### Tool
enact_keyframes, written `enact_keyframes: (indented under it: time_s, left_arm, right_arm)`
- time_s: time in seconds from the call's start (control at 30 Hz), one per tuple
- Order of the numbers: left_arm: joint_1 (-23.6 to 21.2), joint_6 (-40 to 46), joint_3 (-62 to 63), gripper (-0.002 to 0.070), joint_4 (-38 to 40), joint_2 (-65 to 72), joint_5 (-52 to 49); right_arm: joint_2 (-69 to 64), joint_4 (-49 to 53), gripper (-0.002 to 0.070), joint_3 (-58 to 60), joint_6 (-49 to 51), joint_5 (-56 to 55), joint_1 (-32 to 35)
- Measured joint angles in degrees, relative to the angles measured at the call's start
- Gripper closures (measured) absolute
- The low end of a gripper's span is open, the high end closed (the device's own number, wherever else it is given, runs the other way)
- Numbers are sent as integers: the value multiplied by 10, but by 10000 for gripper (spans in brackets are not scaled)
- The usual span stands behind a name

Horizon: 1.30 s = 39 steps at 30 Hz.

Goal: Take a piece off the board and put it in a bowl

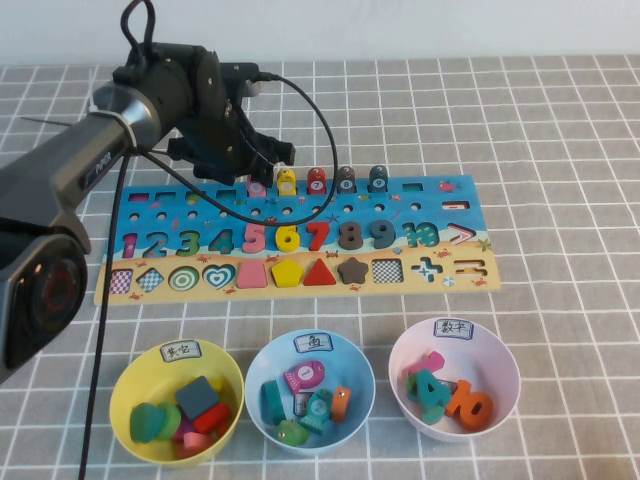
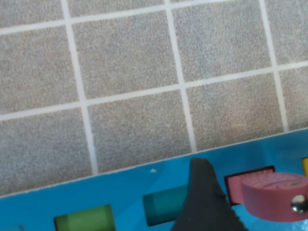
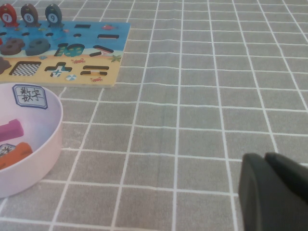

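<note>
Jaws of the left gripper (image 1: 258, 172) stand spread around the pale pink fish piece (image 2: 274, 195), upright at the far edge of the puzzle board (image 1: 440, 275). Right gripper (image 3: 272, 192) hovers over the tablecloth, fingers pressed together. The light blue bowl (image 1: 262, 368) is near.

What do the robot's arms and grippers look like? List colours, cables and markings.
The left arm is a grey metallic tube with faint dark lettering and black joints; black cables loop around it. Its left gripper, at the far edge of the board, is matte black. The right gripper, over bare cloth away from the board, shows only rounded black plastic.
</note>
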<state>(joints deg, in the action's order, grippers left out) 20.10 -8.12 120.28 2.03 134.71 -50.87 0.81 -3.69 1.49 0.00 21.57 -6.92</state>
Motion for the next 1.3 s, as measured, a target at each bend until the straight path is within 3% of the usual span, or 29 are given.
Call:
enact_keyframes:
  time_s: [0.23,1.3]
  left_arm:
    - [0,0,0,314,14,0,9]
    - [0,0,0,316,16,12,14]
  right_arm:
    - [0,0,694,0,0,0,0]
    - [0,0,694,0,0,0,0]
